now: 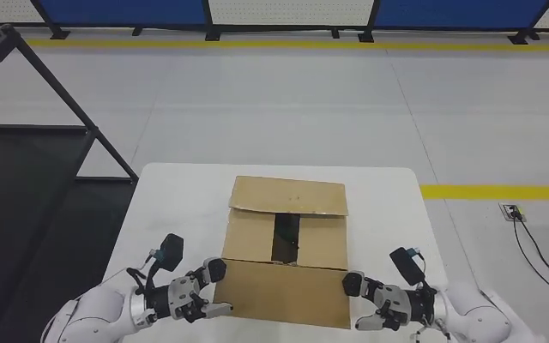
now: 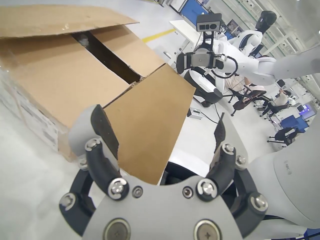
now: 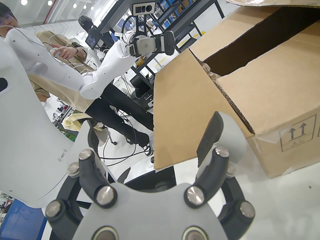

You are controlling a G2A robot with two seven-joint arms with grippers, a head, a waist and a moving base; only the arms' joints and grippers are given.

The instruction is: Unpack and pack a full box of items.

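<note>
I see the box [image 1: 287, 249] mid-table [image 1: 171, 197], its near flap [image 1: 283, 294] jutting toward me. My left gripper [image 1: 210, 290] at 7 o'clock and right gripper [image 1: 357, 303] at 5 o'clock straddle the flap's corners with fingers apart, probably to swing it.

Plain brown cardboard box [image 1: 283, 296], white table [image 1: 171, 206], pale grey floor [image 1: 283, 103] with yellow stripes [image 1: 485, 191]
</note>
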